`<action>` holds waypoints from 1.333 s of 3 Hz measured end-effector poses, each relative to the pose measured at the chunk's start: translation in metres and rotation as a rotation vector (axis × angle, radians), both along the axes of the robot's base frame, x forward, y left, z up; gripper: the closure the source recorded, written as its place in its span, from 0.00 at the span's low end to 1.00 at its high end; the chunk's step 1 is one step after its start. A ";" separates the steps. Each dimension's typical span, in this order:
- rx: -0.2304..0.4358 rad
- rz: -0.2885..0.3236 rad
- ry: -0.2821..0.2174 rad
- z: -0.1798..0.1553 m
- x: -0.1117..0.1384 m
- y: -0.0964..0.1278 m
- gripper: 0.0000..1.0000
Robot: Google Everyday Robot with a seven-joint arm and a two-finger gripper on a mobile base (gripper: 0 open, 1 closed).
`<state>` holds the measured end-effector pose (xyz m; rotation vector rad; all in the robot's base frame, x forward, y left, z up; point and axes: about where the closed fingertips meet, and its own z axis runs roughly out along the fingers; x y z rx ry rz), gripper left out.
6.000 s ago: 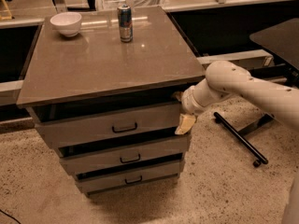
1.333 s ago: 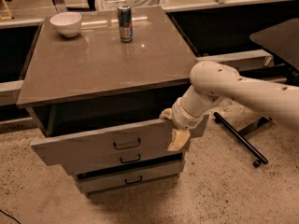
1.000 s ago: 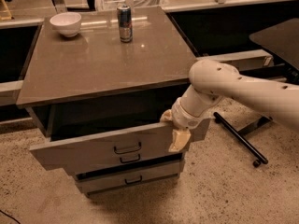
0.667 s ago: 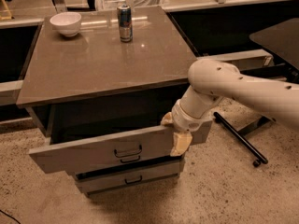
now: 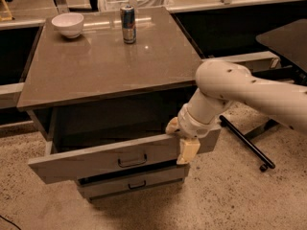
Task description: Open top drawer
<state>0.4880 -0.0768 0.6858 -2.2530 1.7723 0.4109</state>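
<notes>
White bowl (image 5: 67, 24), 1 can (image 5: 127, 24), possibly soda, on tabletop (image 5: 96, 66).

Under the brown table's (image 5: 96, 66) front right corner, a cream claw (image 5: 181, 139) is seen at the grey-brown, black-handled top drawer (image 5: 81, 161).

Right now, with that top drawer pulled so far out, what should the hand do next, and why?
Probably lift clear. The top drawer already stands well out past the lower drawer, and the hand sits on its front's right end; little pulling seems left.
</notes>
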 end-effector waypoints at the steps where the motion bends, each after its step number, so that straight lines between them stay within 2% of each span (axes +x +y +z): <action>1: -0.007 -0.005 0.006 0.015 -0.020 -0.005 0.34; 2: 0.010 -0.021 -0.044 0.035 -0.026 -0.006 0.34; 3: 0.032 -0.037 -0.101 0.049 -0.021 -0.006 0.34; 4: 0.034 -0.035 -0.155 0.062 -0.002 -0.004 0.37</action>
